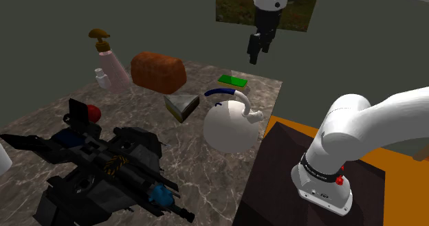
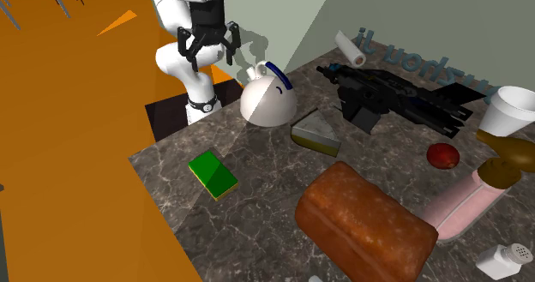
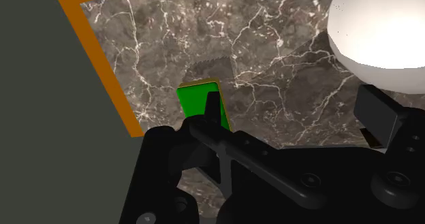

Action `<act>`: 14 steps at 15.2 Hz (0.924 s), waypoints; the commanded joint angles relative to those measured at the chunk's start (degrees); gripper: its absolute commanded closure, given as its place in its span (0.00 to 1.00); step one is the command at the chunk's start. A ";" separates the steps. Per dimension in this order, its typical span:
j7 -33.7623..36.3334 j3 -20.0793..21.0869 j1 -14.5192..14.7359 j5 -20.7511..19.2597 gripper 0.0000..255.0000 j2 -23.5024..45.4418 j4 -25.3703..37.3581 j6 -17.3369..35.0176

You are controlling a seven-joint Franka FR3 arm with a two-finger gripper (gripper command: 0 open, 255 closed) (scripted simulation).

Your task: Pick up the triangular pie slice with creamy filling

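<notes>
All-black gripper (image 1: 258, 51) hangs in the air well above the dark marble tabletop (image 1: 213, 183). Fingers (image 3: 212, 112) are spread wide apart, with nothing between them and nothing held.

Triangular pie slice with pale creamy filling and a tan crust (image 1: 182, 106) lies flat on the tabletop, untouched, well apart from the gripper. In the shoulder view the slice sits just beside the round white kettle with a blue handle (image 1: 230, 127), on that view's left of it, with the brown bread loaf (image 1: 158, 71) behind. In the second exterior view the slice is to the right of the kettle, between kettle and loaf, and the black toy spaceship (image 2: 403, 99) is beyond it.

Flat green sponge (image 1: 232, 81) lies near the tabletop's edge, past the kettle. In the wrist view the sponge is under the gripper, partly hidden behind one finger, and the kettle is off beside the other finger.

Pink pump bottle with a brown top (image 1: 110, 61) and a small white shaker (image 1: 102, 76) are next to the loaf. Red apple (image 1: 93, 113) is near the spaceship. White cup (image 2: 512, 109) and white paper roll (image 2: 350, 47) are at the spaceship's two ends in the second exterior view.

The white arm's base sits on the dark box stand (image 1: 275, 176), with orange floor (image 2: 69, 135) alongside.
</notes>
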 commanded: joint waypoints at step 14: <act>9.54 7.70 2.96 5.34 0.00 23.50 7.98 12.46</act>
